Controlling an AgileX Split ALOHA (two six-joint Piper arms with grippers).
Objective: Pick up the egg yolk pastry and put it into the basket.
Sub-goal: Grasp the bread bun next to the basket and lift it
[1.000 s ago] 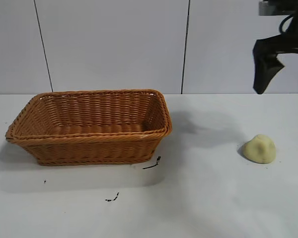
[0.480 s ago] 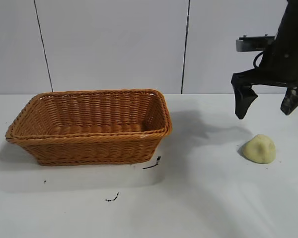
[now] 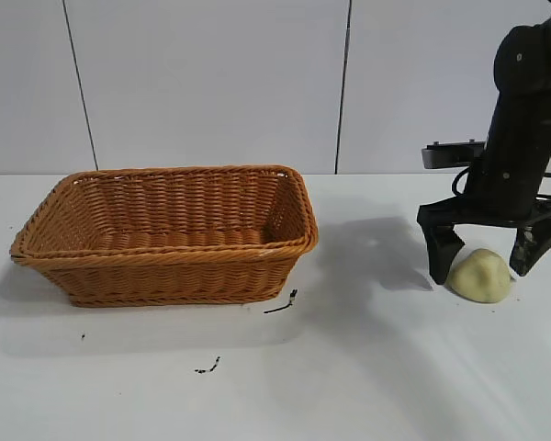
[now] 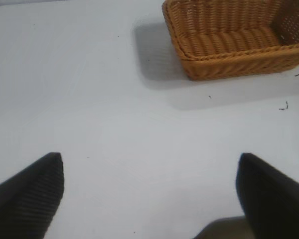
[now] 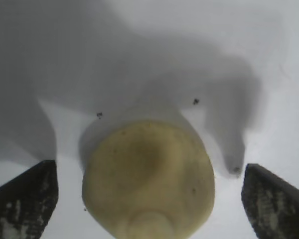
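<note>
The basket (image 3: 165, 234) sits well off to the right gripper's (image 3: 485, 266) left side in the exterior view, on the white table (image 3: 349, 367), with a few dark specks (image 3: 282, 303) on the table just in front of it. It is empty, as far as its inside shows. The left gripper (image 4: 149, 194) hangs over bare table, its two fingers spread wide with nothing between them; the basket lies some way ahead of it.

The right gripper points straight down over the pastry (image 3: 480, 275), at the table's right side. Its fingers stand one on each side of the lump, low beside it, and in the right wrist view a strip of table shows between each fingertip (image 5: 25, 199) and the pastry (image 5: 149, 179), so nothing is gripped yet: the jaws are open around it, not touching.

The pastry looks light and soft. Its matte, slightly dented dome suggests a crumbly crust that would crush or flake under a hard squeeze, though the dull surface should not be slippery. The sides slope inward toward the top, so a high grip may slide off. The safer hold, in my judgement, is low on the widest part, across the middle, with the fingers closing gently and only until it stops giving.
</note>
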